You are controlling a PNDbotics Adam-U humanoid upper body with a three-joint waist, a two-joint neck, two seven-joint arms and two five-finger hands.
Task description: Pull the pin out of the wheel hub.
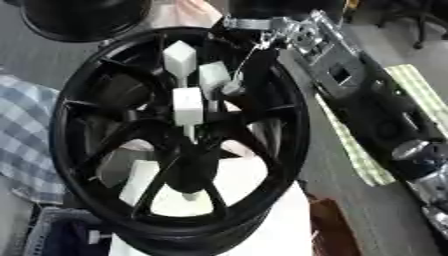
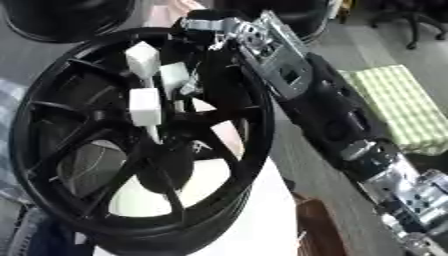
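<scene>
Grey flooring and a green checked cloth filled the right side of the frame, with a blue checked cloth at the left edge and a white surface beneath the black wheel hub, which occupied the centre. Three white block-headed pins stood in the hub's middle, upper centre of the frame, on thin stems. From the lower right the right arm ran to the upper centre, where the right hand reached over the rim beside the pins; whether its fingers were curled round one could not be told.
</scene>
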